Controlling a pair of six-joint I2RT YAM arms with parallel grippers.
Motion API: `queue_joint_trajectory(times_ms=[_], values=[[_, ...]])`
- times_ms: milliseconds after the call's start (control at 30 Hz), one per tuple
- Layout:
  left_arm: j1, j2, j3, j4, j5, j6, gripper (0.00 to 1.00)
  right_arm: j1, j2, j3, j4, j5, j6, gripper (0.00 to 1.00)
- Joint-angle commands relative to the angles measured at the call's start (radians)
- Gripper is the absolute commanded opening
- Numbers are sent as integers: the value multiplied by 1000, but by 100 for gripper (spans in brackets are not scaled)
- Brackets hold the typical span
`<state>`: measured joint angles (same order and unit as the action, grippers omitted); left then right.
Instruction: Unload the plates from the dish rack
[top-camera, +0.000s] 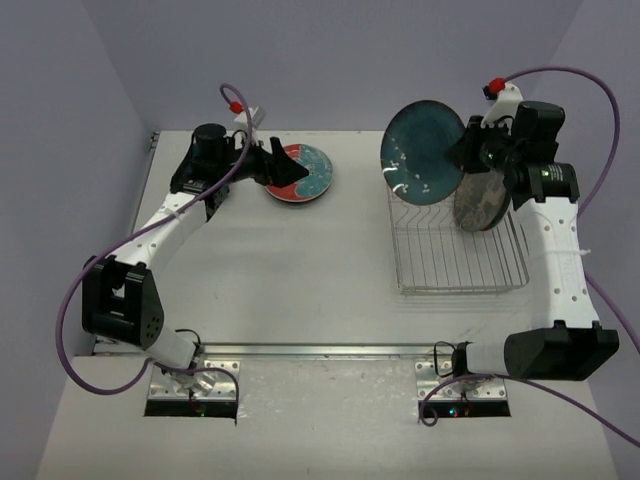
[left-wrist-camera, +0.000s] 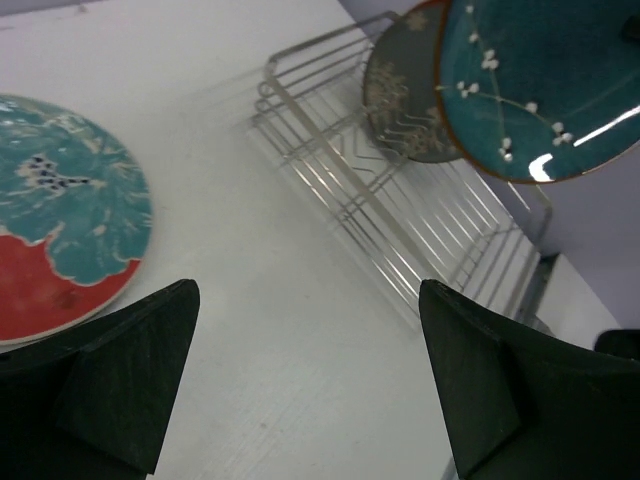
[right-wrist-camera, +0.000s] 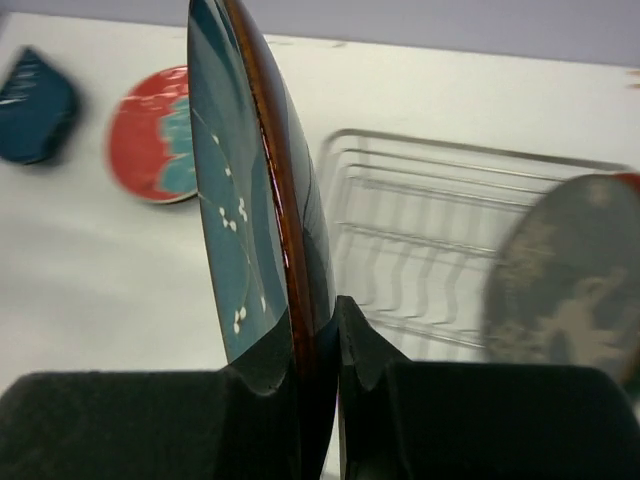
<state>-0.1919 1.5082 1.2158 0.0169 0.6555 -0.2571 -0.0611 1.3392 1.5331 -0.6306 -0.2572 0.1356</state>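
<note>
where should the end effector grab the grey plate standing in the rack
Pinch its top rim from above, one finger per face: the grey plate stands on edge in the dish rack, lower rim down among the wires.

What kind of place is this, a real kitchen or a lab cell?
Likely a lab robot cell, not a kitchen: a bare white table, blank lavender walls on three sides, and a wire dish rack and patterned plates as props.
</note>
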Motion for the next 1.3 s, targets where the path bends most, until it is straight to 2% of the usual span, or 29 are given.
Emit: queue_joint_trajectory(times_ms=[0, 267, 400, 500, 533, 600, 667, 733, 767, 833, 933, 967, 1033, 1100, 1267], values=[[-53, 23, -14, 118, 227, -126, 88, 31, -25, -35, 184, -453, 221, 0], [-121, 84, -15, 158, 284, -203, 84, 203, -18, -118, 245, -513, 267, 0], [-144, 111, -18, 179, 299, -237, 73, 228, -3, -139, 262, -535, 295, 0], [-147, 128, -30, 204, 321, -262, 56, 228, 3, -146, 280, -553, 315, 0], [-147, 132, -34, 217, 334, -274, 48, 228, 5, -146, 280, -553, 316, 0], [-147, 137, -42, 240, 363, -288, 30, 228, 8, -145, 278, -541, 313, 0], [-146, 144, -47, 284, 411, -325, 5, 230, 14, -146, 267, -517, 302, 0], [-141, 147, -48, 308, 428, -352, 0, 228, 20, -148, 258, -486, 296, 0], [-135, 149, -51, 327, 441, -369, 0, 228, 25, -147, 252, -470, 294, 5], [-119, 155, -55, 380, 465, -407, 0, 228, 36, -145, 234, -433, 290, 24], [-68, 181, -37, 394, 454, -436, 0, 227, 55, -137, 201, -360, 287, 58], [-40, 196, -29, 402, 445, -452, 0, 228, 59, -137, 190, -328, 288, 73], [34, 237, -18, 440, 428, -503, 0, 227, 63, -139, 170, -233, 288, 95], [104, 285, 12, 442, 392, -538, 0, 225, 60, -140, 156, -181, 284, 99], [222, 417, 144, 384, 289, -544, 0, 210, 52, -166, 144, -88, 271, 99]])
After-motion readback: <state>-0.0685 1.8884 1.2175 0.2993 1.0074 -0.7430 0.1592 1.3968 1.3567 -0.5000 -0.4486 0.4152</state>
